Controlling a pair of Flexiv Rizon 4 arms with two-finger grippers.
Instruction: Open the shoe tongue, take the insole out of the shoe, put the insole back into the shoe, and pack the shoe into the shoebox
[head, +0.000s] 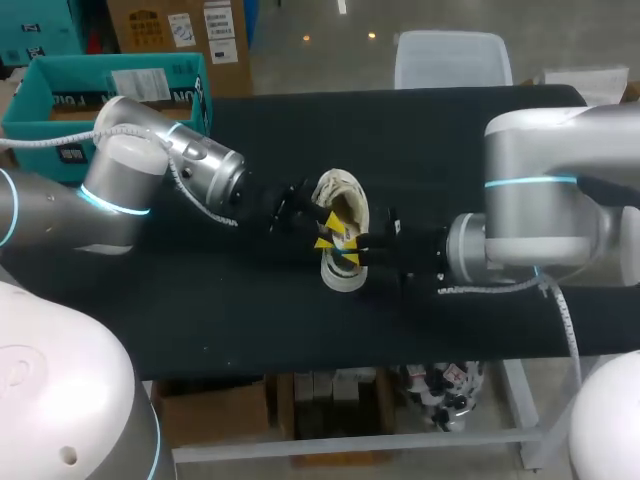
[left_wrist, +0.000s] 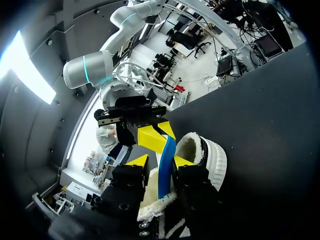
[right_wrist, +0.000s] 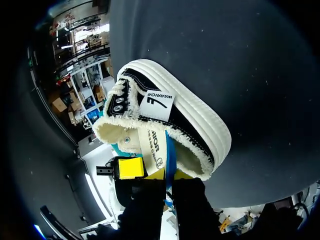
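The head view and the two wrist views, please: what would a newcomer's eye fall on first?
A cream and black canvas sneaker sits in the middle of the black table, with both arms' yellow-tipped pincers meeting at its opening. The wrist views show a thin blue insole standing out of the shoe, seemingly pinched by the right pincer and running between the spread fingers of the left pincer.

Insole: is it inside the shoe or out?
Partly out: the blue insole sticks out of the shoe's opening, between the left gripper's yellow tips.
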